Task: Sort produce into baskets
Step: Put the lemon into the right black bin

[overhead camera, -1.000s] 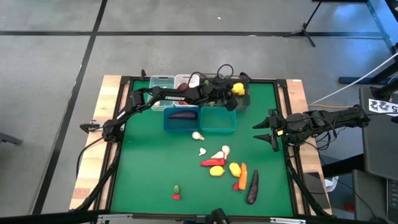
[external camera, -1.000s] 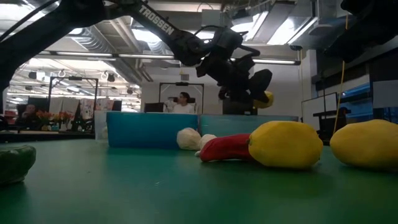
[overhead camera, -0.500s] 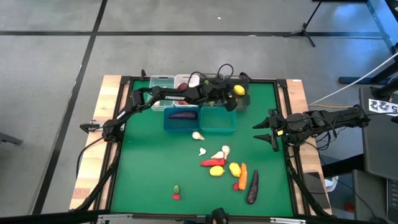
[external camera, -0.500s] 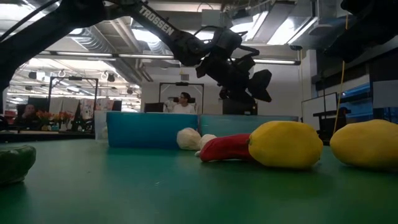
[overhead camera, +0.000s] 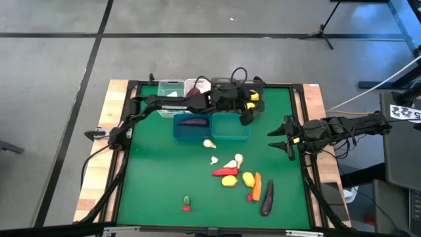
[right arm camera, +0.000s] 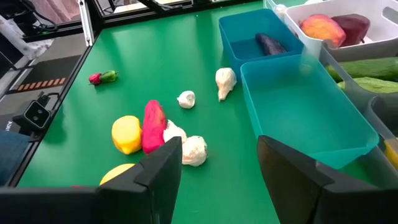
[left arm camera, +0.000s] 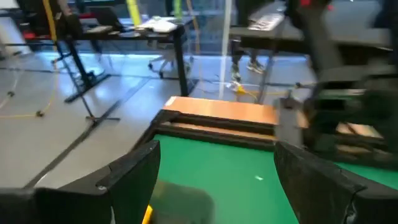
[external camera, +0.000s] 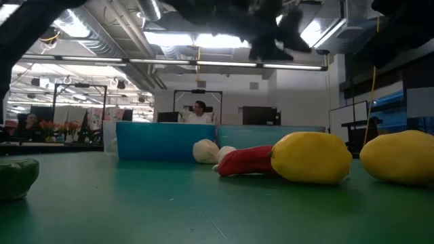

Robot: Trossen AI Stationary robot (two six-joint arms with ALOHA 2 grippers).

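Observation:
My left gripper [overhead camera: 246,114] [left arm camera: 217,186] is open and empty, high above the far bins; it also shows in the low view [external camera: 271,34]. A yellow lemon [overhead camera: 253,97] lies in the dark grey bin [overhead camera: 258,107]. The blue bin [right arm camera: 261,34] holds an eggplant [right arm camera: 270,43]. The teal bin [right arm camera: 305,109] holds nothing. The white bin [right arm camera: 329,12] holds a peach [right arm camera: 320,28]. Garlic [overhead camera: 209,143], a red pepper [overhead camera: 225,172], lemons [overhead camera: 248,178], a carrot [overhead camera: 257,186] and an eggplant [overhead camera: 267,197] lie on the green mat. My right gripper [overhead camera: 281,138] [right arm camera: 221,171] waits open at the right edge.
A clear bin [overhead camera: 171,87] stands at the far left of the bin row. Green cucumbers [right arm camera: 367,71] lie in another dark bin. A small red and green piece [overhead camera: 187,203] lies near the front edge. A person [external camera: 200,112] sits in the room behind.
My left gripper has opened and let go of the lemon, which has dropped into the dark grey bin. The gripper has then risen and drawn back a little toward the near edge, tipping up.

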